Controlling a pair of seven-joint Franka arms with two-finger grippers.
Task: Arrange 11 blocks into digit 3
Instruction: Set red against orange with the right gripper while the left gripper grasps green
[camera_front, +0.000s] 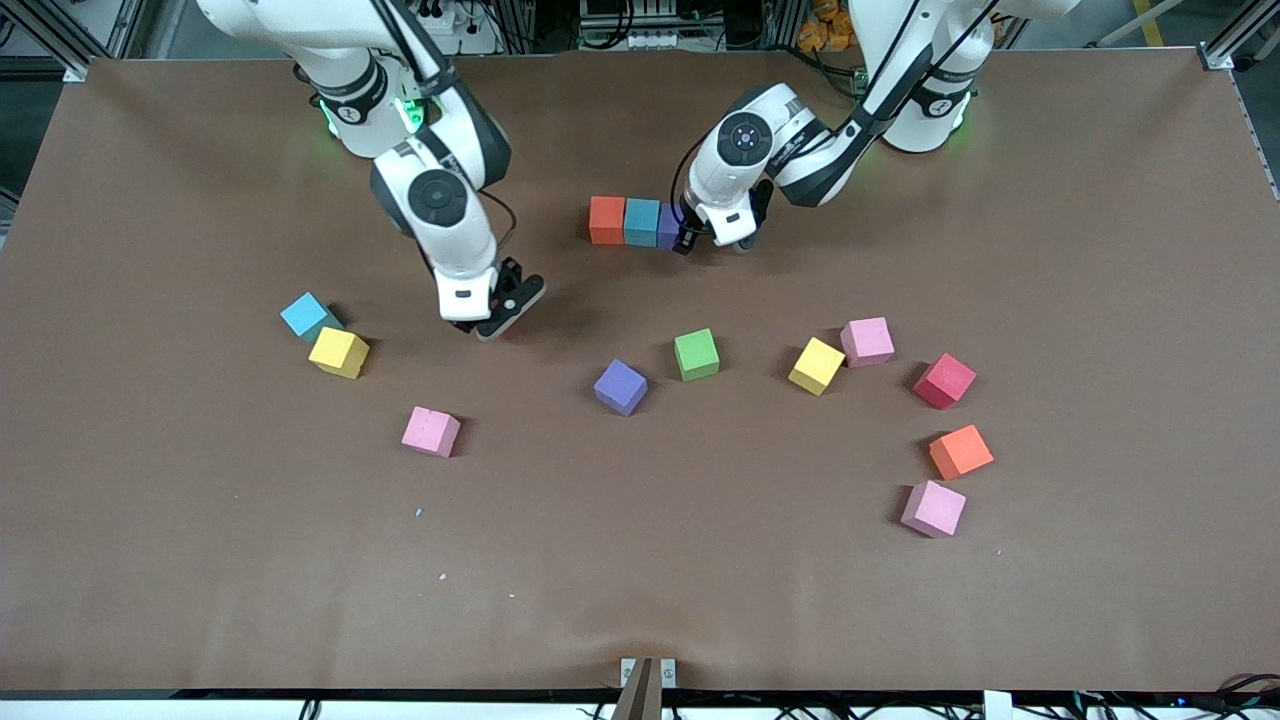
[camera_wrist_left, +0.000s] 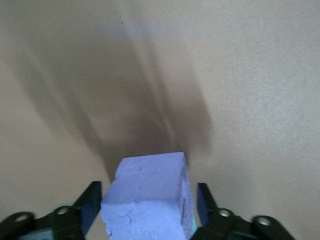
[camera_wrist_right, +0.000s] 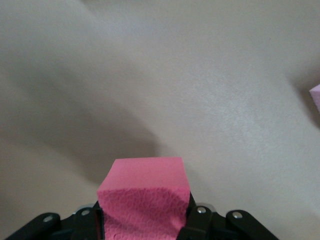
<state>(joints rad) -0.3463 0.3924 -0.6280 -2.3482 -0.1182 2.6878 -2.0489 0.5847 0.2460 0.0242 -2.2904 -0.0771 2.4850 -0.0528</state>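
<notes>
While the left gripper (camera_front: 690, 238) is standing at the row's end with its fingers (camera_wrist_left: 91, 207) apart around the purple block (camera_wrist_left: 147, 197), that block is sitting at the 3 o'clock end of the orange block (camera_front: 606, 220) and blue block (camera_front: 642, 222). This row's long axis is running 9 to 3 o'clock. Over bare table toward 8 o'clock from the row, the right gripper (camera_front: 497, 322) is clamping a pink block (camera_wrist_right: 145, 200).
</notes>
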